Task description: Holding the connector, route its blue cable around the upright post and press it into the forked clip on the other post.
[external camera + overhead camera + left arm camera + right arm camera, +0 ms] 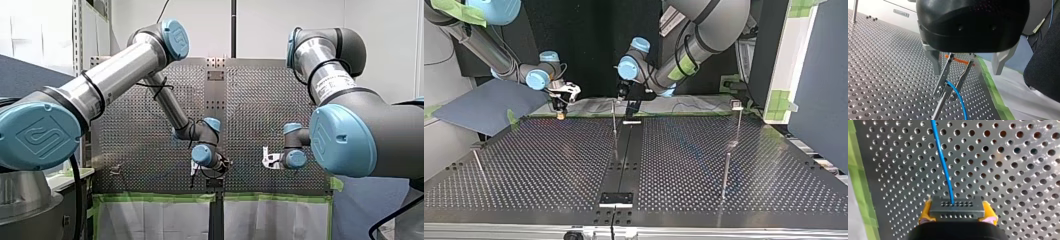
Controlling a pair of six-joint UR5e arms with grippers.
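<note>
In the right wrist view my right gripper (957,214) is shut on the dark grey connector (957,207), held between yellow pads (926,212). The blue cable (942,160) leaves the connector and runs away over the perforated plate. In the left wrist view my left gripper (966,73) is open, its metal fingers (934,62) standing wide on either side of the forked clip (944,80) on a thin post. The blue cable (959,98) lies in the base of the fork and curves down from it. In the top view my right gripper (560,106) hangs at the left and my left gripper (629,104) by the clip post (614,120).
Other thin posts stand at the top view's right (738,122) (725,175) and one at its left (477,162). A dark strip (626,150) runs down the plate's middle. Green tape (993,92) edges the plate near the left gripper. An orange piece (958,60) spans the clip's two prongs near their tips.
</note>
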